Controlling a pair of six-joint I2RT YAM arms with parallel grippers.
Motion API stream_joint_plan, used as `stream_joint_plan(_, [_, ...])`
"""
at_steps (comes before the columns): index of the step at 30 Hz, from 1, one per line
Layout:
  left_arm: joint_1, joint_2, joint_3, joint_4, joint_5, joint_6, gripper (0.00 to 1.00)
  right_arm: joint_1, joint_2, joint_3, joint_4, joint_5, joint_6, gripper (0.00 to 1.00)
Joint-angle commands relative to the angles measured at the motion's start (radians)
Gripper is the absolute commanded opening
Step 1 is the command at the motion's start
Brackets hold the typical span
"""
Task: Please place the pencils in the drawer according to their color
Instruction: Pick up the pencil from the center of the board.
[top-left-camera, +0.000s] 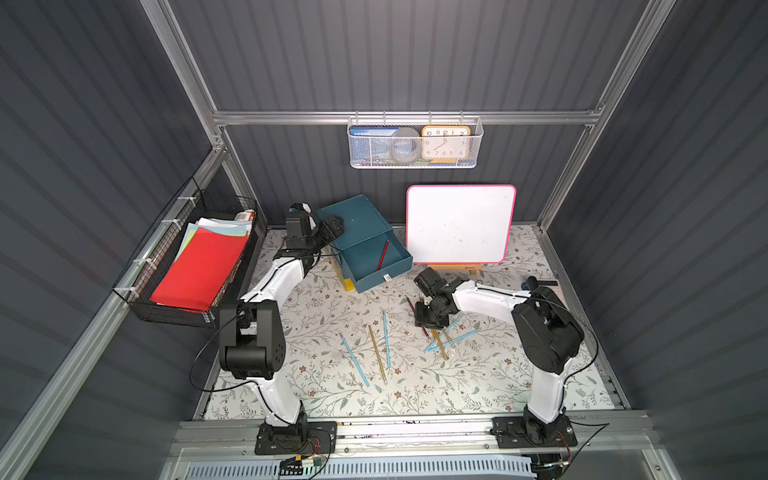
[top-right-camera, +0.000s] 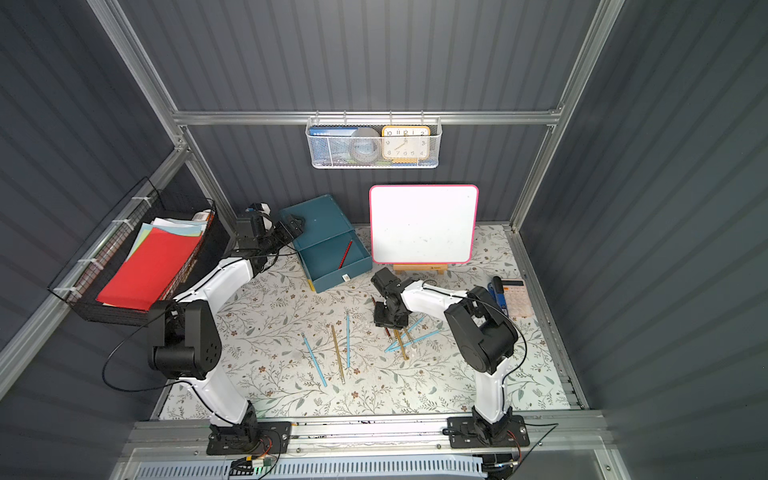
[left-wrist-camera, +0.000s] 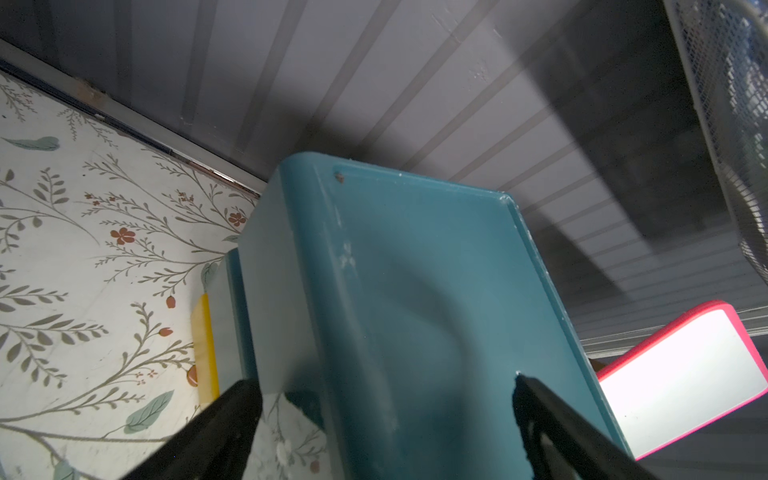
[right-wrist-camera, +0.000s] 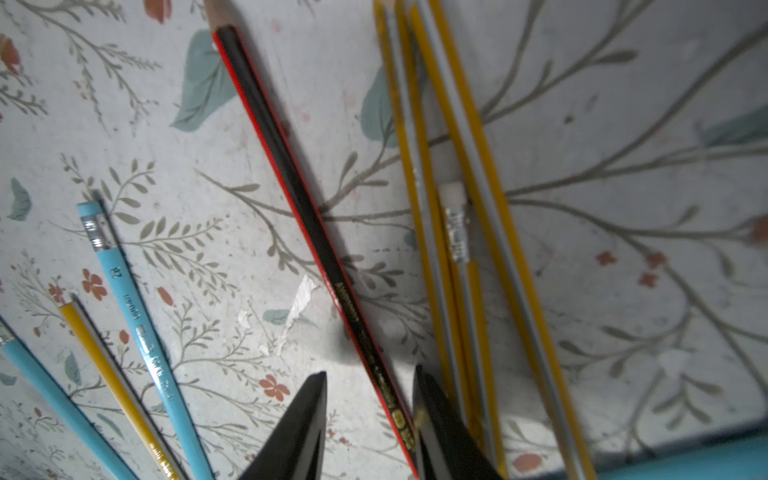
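Observation:
A teal cabinet (top-left-camera: 357, 220) stands at the back, its top drawer (top-left-camera: 382, 280) pulled out with one dark red pencil (top-left-camera: 382, 254) inside. My left gripper (left-wrist-camera: 384, 382) is open, straddling the cabinet's top corner (left-wrist-camera: 415, 270). Blue pencils (top-left-camera: 354, 359) and a yellow pencil (top-left-camera: 377, 353) lie loose mid-table. My right gripper (top-left-camera: 428, 322) hangs over a crossed pile of pencils (top-left-camera: 442, 343). In the right wrist view its open fingers (right-wrist-camera: 370, 371) flank a red pencil (right-wrist-camera: 291, 178) lying on the table, close to one finger. Yellow pencils (right-wrist-camera: 419, 166) lie beside it.
A yellow drawer edge (left-wrist-camera: 205, 349) shows under the teal one. A pink-framed whiteboard (top-left-camera: 459, 224) stands on an easel right of the cabinet. A black wire basket (top-left-camera: 137, 307) of papers hangs left, a white mesh basket (top-left-camera: 415, 164) on the back wall. A calculator (top-right-camera: 515, 297) lies far right.

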Motion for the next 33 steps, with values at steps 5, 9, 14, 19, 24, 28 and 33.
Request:
stream_joint_plan(5, [0.001,0.018,0.013,0.013,0.004,0.017,1.0,0.058,0.046,0.063,-0.154,0.197,-0.085,0.38])
stream_joint_plan(9, [0.001,0.02,0.009,0.016,0.005,0.015,1.0,0.085,0.054,0.061,-0.171,0.265,-0.093,0.36])
stream_joint_plan(14, [0.001,0.018,0.009,0.016,0.006,0.016,1.0,0.1,0.061,0.032,-0.163,0.289,-0.086,0.31])
stream_joint_plan(19, [0.002,0.019,0.009,0.018,0.006,0.016,1.0,0.115,0.072,0.014,-0.152,0.296,-0.078,0.24])
stream_joint_plan(24, [0.002,0.02,0.007,0.018,0.005,0.014,1.0,0.13,0.085,0.011,-0.145,0.298,-0.069,0.13])
stream_joint_plan(28, [0.002,0.021,0.009,0.021,0.007,0.013,1.0,0.135,0.094,0.012,-0.145,0.294,-0.068,0.04])
stream_joint_plan(33, [0.001,0.022,0.008,0.021,0.006,0.011,1.0,0.135,0.082,-0.004,-0.134,0.276,-0.062,0.0])
